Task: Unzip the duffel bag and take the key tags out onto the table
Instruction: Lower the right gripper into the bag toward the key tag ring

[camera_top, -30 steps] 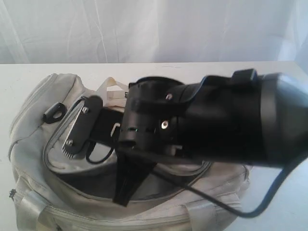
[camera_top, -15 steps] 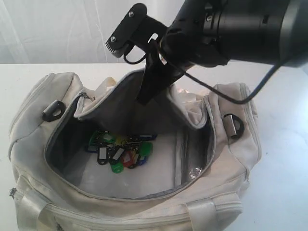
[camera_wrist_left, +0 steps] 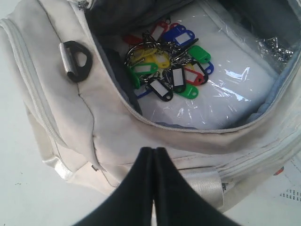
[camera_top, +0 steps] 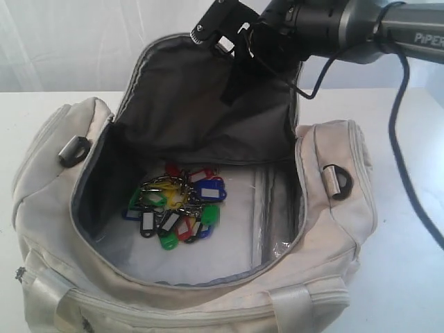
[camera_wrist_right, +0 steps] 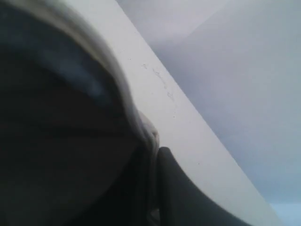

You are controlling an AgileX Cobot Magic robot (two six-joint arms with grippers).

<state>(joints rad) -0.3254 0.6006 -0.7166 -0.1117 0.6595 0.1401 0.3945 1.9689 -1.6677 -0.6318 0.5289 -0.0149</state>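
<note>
The cream duffel bag (camera_top: 48,159) lies on the white table (camera_top: 409,277) with its top wide open. My right gripper (camera_top: 229,94) is shut on the edge of the bag's flap (camera_top: 194,111) and holds it upright, dark grey lining showing. In the right wrist view the flap's cream edge sits pinched in that gripper (camera_wrist_right: 153,150). The key tags (camera_top: 177,208) lie in a coloured bunch on the bag's floor. My left gripper (camera_wrist_left: 153,149) is shut and empty, hovering above the bag's outer side wall (camera_wrist_left: 56,94), short of the key tags (camera_wrist_left: 164,66). It is out of the exterior view.
Black D-rings sit at the bag's two ends (camera_top: 73,149) (camera_top: 338,180). Clear plastic film (camera_top: 277,229) covers the bag's floor. The right arm's cable (camera_top: 409,173) hangs over the table's right side. A white curtain (camera_top: 83,41) closes the back.
My right gripper rose and swung back with the flap, lifting it from lying over the opening to upright. The key tags inside came into sight.
</note>
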